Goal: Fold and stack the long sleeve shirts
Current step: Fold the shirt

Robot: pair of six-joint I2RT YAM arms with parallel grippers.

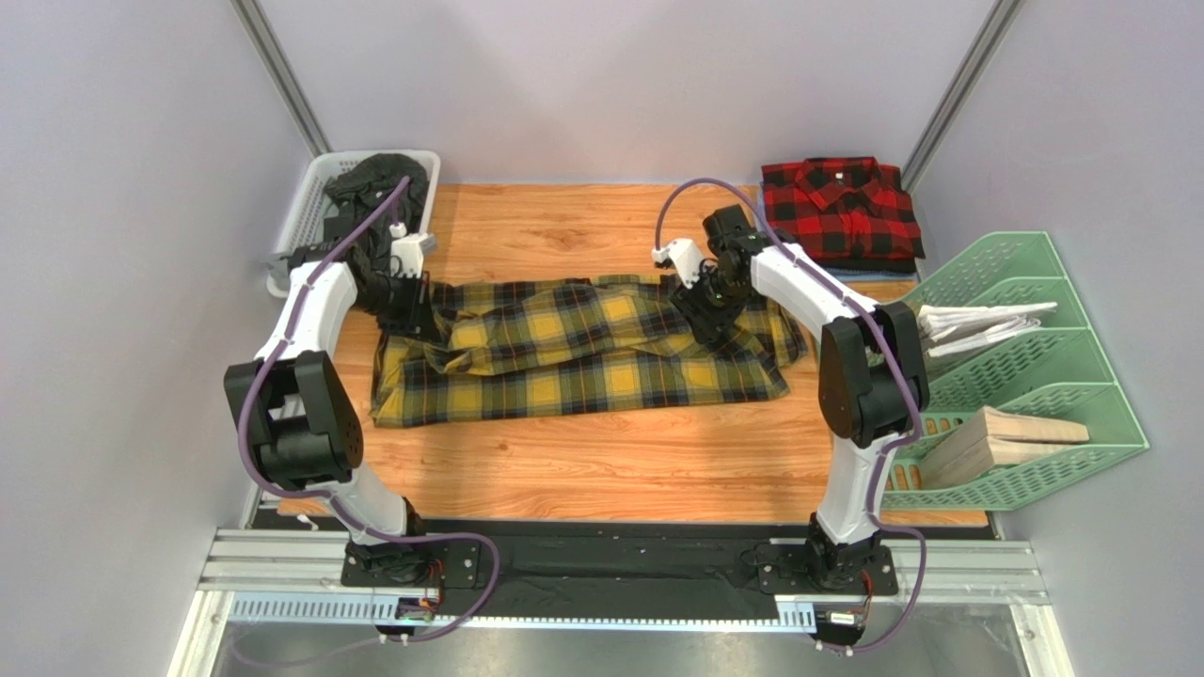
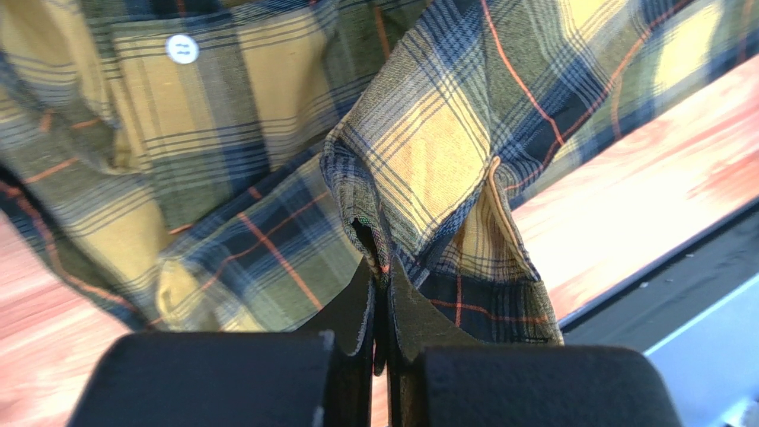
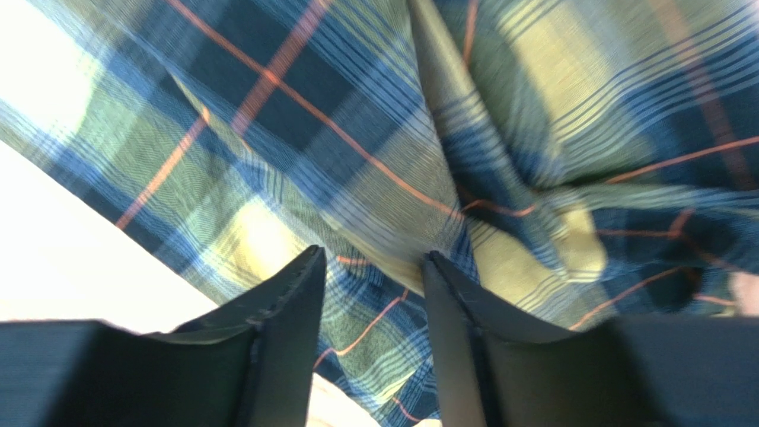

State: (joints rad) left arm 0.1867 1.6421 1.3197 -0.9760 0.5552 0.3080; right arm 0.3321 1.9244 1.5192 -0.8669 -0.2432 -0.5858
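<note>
The yellow long sleeve shirt (image 1: 580, 353), plaid with dark checks, lies rumpled across the middle of the table. At its left end my left gripper (image 1: 410, 308) is shut on it. In the left wrist view the left gripper (image 2: 381, 276) pinches a folded edge of the yellow shirt (image 2: 428, 151), and a white button (image 2: 182, 49) shows. At the shirt's upper right, my right gripper (image 1: 707, 303) rests on the cloth. In the right wrist view the right gripper (image 3: 374, 258) has its jaws apart astride a ridge of the yellow shirt (image 3: 356, 133). The red long sleeve shirt (image 1: 841, 212) lies folded at the back right corner.
A white basket (image 1: 304, 212) holding dark things stands at the back left. A green file rack (image 1: 1046, 367) with white papers and brown paper or card lines the right edge. Bare wooden table (image 1: 608, 466) lies in front of the yellow shirt.
</note>
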